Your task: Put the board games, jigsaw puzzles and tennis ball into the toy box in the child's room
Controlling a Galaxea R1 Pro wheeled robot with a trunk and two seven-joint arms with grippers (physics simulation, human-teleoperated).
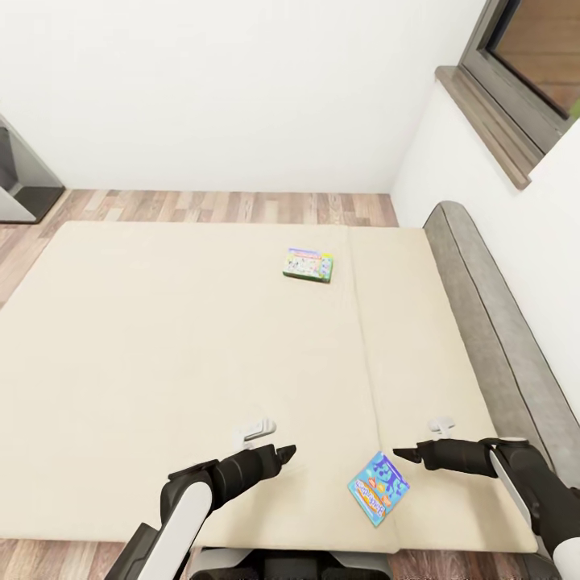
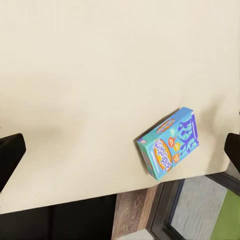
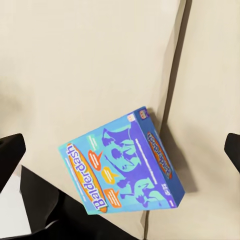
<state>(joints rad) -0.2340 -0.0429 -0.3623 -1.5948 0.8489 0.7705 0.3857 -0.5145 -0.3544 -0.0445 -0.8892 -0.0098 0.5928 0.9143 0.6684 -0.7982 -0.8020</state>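
Observation:
Two board games lie flat on the cream bed (image 1: 161, 338). A blue Balderdash box (image 1: 379, 487) sits near the bed's front edge, between my two grippers and slightly nearer to me than their tips. It also shows as a blue box (image 2: 170, 143) in the left wrist view and, closer, as the same box (image 3: 122, 170) in the right wrist view. A green board game (image 1: 308, 264) lies farther back, near the middle. My left gripper (image 1: 286, 451) hovers open to the left of the blue box. My right gripper (image 1: 400, 456) hovers open to its right. Neither holds anything.
A grey padded headboard (image 1: 499, 322) runs along the bed's right side against the white wall, under a dark-framed window (image 1: 524, 56). Wooden floor (image 1: 225, 207) lies beyond the bed. A dark piece of furniture (image 1: 20, 181) stands at the far left.

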